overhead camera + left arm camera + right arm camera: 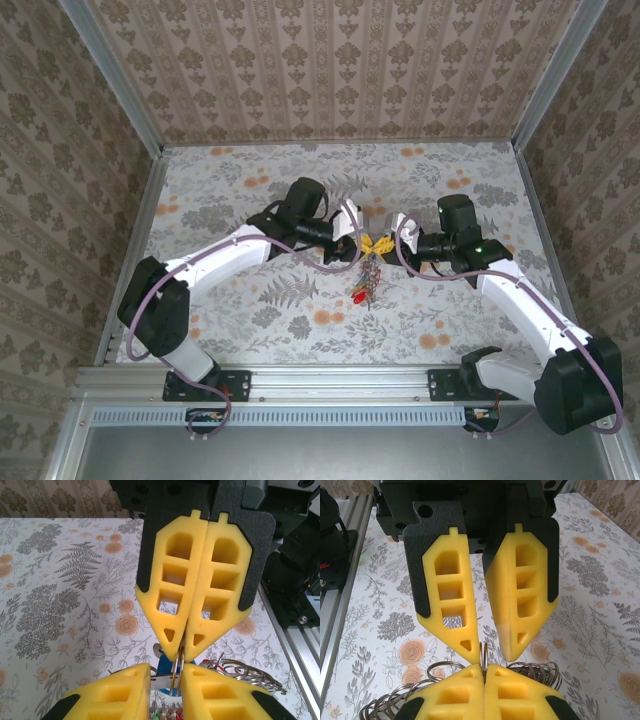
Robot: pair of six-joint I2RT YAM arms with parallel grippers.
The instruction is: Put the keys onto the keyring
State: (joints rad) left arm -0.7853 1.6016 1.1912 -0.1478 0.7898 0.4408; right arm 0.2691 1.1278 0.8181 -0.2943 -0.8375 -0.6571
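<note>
2 grippers meet tip to tip over the middle of the worktop (230,180), about halfway between its far and near edges and slightly toward the right edge. The left gripper (367,243) reaches in from the left side and the right gripper (391,243) from the right.

The keyring (368,280) trails from that meeting point toward the near edge as a narrow bunch, with red tags at its lower end. I cannot tell whether it touches the worktop.

In the left wrist view, the right gripper (179,655) has its 2 yellow fingers pressed flat together, with a thin loop of the ring's wire pinched at the tips. The right wrist view shows the same: the right gripper (484,667) is closed tight, with the wire standing up out of the seam.

The left gripper (490,656) is parted by a narrow gap. The wire rises between its 2 tips, and neither finger is visibly pressing on it. From its own camera, the left gripper (165,672) has that slit between its fingers, with the wire running through it.

The blue-tagged key (161,669) shows in the slit, behind the wire. I cannot tell whether it is threaded on.

More silver coils of the keyring (240,672) fan out to the right.
</note>
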